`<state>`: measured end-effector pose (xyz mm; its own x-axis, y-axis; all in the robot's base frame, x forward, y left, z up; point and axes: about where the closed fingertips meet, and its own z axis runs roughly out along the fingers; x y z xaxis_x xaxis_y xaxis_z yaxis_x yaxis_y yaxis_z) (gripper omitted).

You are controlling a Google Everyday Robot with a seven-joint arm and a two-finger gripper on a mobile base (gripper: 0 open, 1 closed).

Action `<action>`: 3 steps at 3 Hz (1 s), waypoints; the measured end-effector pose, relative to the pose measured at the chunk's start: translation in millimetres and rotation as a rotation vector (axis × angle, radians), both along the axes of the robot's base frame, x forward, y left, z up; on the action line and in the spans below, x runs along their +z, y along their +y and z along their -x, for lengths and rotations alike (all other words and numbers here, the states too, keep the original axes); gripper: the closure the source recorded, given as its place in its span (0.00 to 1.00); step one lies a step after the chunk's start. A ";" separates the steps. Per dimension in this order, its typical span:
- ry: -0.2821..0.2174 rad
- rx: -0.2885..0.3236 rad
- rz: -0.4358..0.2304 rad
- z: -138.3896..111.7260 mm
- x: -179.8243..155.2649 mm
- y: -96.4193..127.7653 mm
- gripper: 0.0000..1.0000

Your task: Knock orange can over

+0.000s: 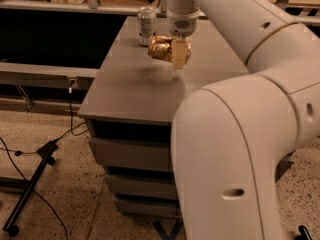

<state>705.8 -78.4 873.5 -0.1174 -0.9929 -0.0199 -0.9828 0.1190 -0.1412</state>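
Observation:
The orange can (160, 48) is dented, gold-orange, and lies on its side in my gripper (174, 51). The gripper is shut on it and holds it a little above the grey table top (135, 94), over the far middle; its shadow falls on the surface below. One cream finger (179, 55) shows in front of the can's right end. A silver-white can (146, 25) stands upright just behind and left of the orange can, apart from it.
My white arm (225, 159) fills the right foreground and hides the table's right side. The table is a drawer cabinet (135, 154). A dark shelf unit (50, 34) stands to the left. A black stand and cables (30, 184) lie on the floor.

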 end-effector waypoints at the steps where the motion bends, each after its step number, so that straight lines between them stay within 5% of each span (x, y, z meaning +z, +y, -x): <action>1: 0.034 0.008 -0.015 0.8 -13.1 0.0 1.00; 2: 0.016 0.033 -0.043 8.2 -19.7 -4.2 1.00; 3: 0.009 0.090 -0.059 23.2 -24.6 -5.6 0.76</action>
<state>682.5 -83.9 849.0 -0.0285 -0.9966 -0.0779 -0.9911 0.0383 -0.1275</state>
